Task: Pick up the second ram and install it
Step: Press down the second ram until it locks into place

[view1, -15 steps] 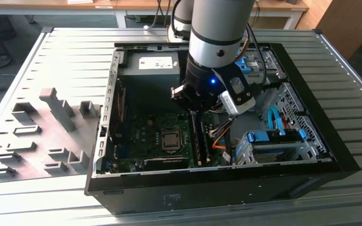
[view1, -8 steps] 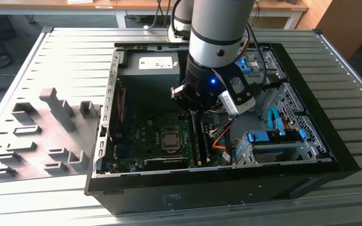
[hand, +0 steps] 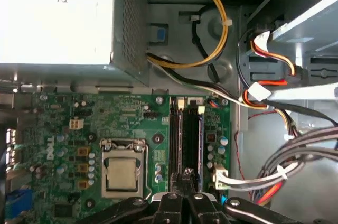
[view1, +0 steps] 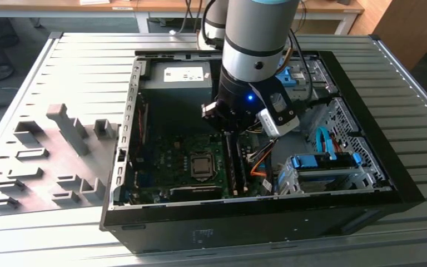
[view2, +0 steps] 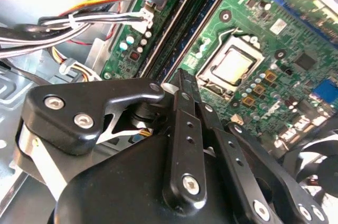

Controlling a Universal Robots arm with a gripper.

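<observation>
I have the gripper (view1: 228,132) lowered into the open computer case (view1: 391,183), directly over the memory slots (hand: 186,139) at 3 o'clock from the processor socket (hand: 122,174). Its jaws appear pressed together in both wrist views; whether they pinch the second ram, I cannot tell. I judge the seating step is in hand: alignment with 1 slot, then straight downward pressure.

The motherboard (hand: 132,123) was green, dotted with teal capacitors and orange-brown squares. The CPU (hand: 122,174) was pale silver in a metal frame. The RAM slots (hand: 187,139) were black. Cables (hand: 211,49) ran yellow, black, orange, red and white (bundled). The case (view1: 369,167) was black, the surface (view1: 87,83) ribbed grey, and the gripper (view2: 182,129) black.
</observation>
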